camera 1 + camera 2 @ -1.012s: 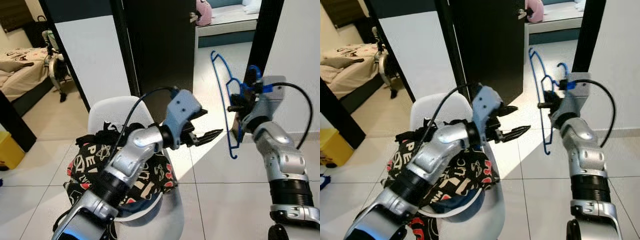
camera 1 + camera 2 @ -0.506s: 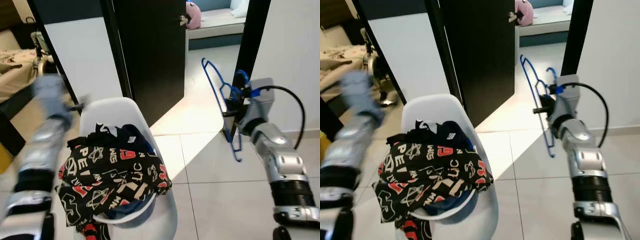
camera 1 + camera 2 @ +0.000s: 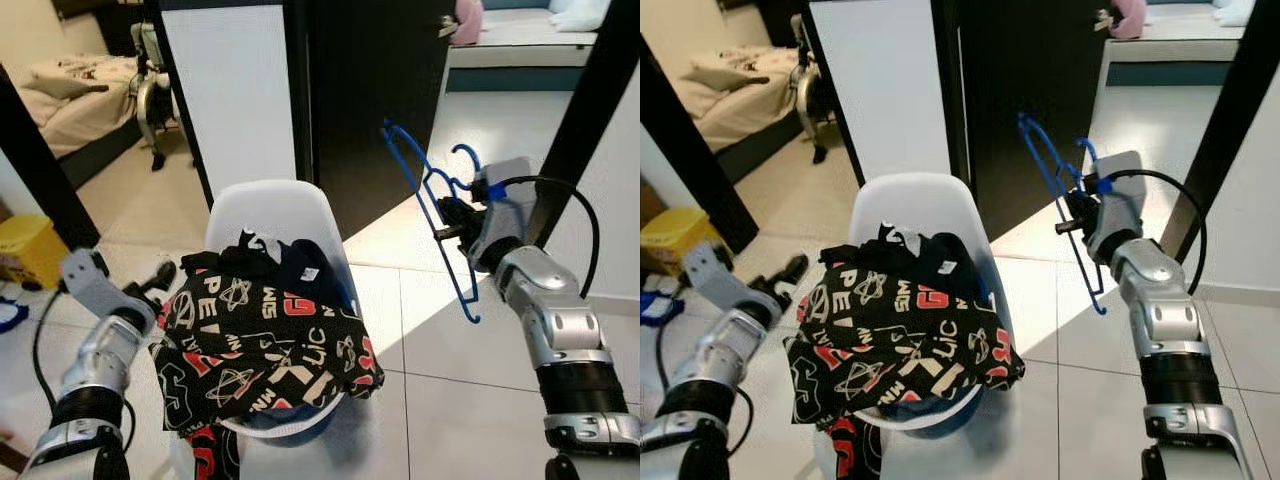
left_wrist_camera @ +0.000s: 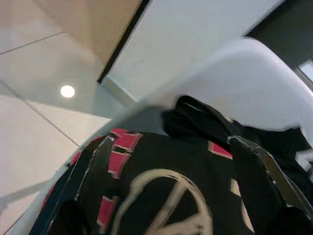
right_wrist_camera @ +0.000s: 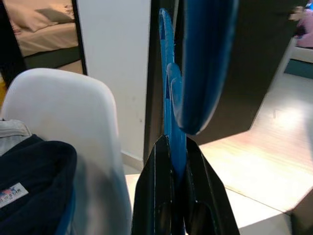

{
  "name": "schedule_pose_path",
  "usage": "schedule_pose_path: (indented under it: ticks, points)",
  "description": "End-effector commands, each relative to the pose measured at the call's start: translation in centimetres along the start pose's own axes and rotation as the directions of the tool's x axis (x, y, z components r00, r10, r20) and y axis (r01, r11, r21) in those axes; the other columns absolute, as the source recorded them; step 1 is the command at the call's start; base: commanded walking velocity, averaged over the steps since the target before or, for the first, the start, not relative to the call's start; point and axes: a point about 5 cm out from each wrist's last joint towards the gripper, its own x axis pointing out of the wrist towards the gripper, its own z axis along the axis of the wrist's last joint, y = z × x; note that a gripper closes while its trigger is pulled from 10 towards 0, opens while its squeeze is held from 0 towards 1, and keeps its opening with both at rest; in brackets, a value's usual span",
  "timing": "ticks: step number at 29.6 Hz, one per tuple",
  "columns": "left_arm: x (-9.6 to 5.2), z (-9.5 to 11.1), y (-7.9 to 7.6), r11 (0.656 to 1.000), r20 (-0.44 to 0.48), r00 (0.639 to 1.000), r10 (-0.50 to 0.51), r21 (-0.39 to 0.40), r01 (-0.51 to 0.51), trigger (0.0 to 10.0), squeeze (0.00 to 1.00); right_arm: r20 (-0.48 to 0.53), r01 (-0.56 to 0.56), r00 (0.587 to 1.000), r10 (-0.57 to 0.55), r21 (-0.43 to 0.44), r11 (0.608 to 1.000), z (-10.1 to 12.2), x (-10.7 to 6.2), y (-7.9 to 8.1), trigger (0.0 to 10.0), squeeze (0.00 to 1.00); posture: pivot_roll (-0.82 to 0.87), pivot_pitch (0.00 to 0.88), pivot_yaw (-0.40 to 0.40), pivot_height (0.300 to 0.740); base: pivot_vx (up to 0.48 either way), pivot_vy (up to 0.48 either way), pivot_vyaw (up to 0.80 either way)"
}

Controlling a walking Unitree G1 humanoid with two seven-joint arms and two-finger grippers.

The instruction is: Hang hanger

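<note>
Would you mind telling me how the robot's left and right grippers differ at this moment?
The right gripper is raised in front of the dark door, while the left gripper sits low beside the white chair. The right gripper is shut on the blue hanger; the left gripper is open and holds nothing, pointing at the patterned clothes piled on the chair. Both have two long black fingers.

Glossy blue hanger [image 3: 440, 225]; printed cloth [image 3: 265, 340].

A pile of clothes [image 3: 265, 335] lies on the chair [image 3: 265, 205]; a door [image 3: 375, 90] stands behind, a bed [image 3: 70, 95] far left.
</note>
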Motion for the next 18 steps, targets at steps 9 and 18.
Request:
schedule_pose_path:
  ticks: [9,18]
  points:
    - [1.0,-0.2,-0.8,0.999,-0.03,0.999,0.039,-0.031,-0.04,10.0,0.0,0.006,-0.02,1.0,0.02,-0.032,0.999,1.1,-0.8,-0.5,10.0,0.0,-0.06,0.0,-0.015,0.74,0.0,0.0,0.78]
    - [0.5,-1.8,-1.3,0.999,-0.076,0.996,-0.047,-0.018,0.046,10.0,0.0,0.005,0.005,1.0,-0.004,-0.035,0.999,1.7,-0.5,-0.4,10.0,0.0,-0.06,0.06,-0.028,0.74,0.0,0.0,0.52]
